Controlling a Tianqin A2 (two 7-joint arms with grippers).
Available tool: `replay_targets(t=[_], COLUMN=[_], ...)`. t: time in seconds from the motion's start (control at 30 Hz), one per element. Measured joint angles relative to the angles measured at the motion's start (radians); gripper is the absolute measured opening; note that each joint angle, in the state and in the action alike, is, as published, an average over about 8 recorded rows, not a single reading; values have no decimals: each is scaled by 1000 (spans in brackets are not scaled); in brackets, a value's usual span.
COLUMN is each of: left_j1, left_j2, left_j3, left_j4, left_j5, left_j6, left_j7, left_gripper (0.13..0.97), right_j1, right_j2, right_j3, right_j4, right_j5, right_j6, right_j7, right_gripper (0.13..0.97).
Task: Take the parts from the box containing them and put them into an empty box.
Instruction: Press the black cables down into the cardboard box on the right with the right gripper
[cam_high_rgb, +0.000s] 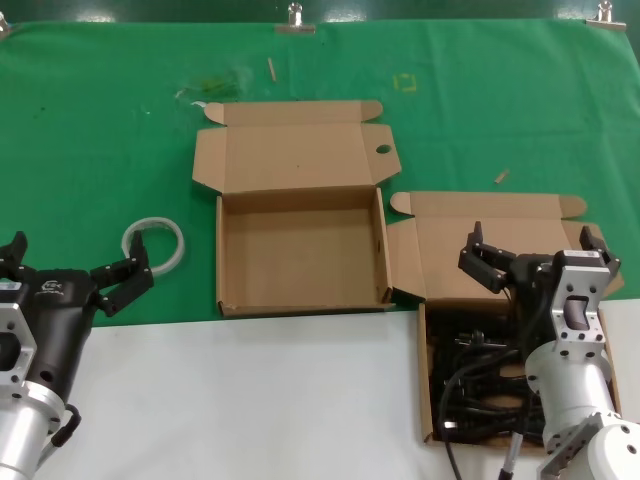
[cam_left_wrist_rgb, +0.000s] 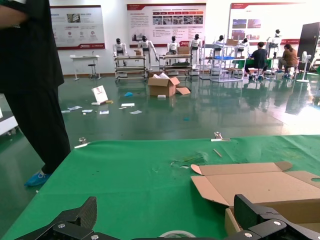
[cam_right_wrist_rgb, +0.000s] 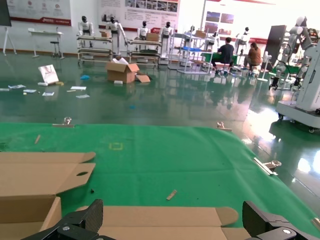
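Right gripper (cam_high_rgb: 535, 252) closest in, fingers spread and holding nothing, hovering over the open lid behind the box containing them (cam_high_rgb: 432, 400), where the parts (cam_high_rgb: 480, 385) lie tangled. Left gripper (cam_high_rgb: 70, 272), also spread, idles well left (near a white ring (cam_high_rgb: 154, 243)). An empty box (cam_high_rgb: 300, 250) holds nothing; all transfers remain.

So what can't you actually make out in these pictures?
- How many power cords lie in the right box: in the head view they tangle, and the right arm covers some.
- The white ring: in the left wrist view, only a sliver shows at the edge.
- The cords: neither wrist view shows them.
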Motion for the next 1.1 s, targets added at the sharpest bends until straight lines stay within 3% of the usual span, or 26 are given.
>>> replay_targets(t=[0.37,0.83,1.1], left_j1=[0,0,0], left_j2=[0,0,0], left_j3=[0,0,0], left_j4=[0,0,0], left_j5=[0,0,0], left_j6=[0,0,0], left_j7=[0,0,0], left_gripper=[965,965,965], right_j1=[-16,-75,-124], right_j2=[0,0,0], right_j3=[-15,-32,-65], right_j4=[0,1,40], right_j5=[18,-114,-137], right_j6=[19,-17,5], right_j7=[-5,218,251], right_gripper=[966,966,966])
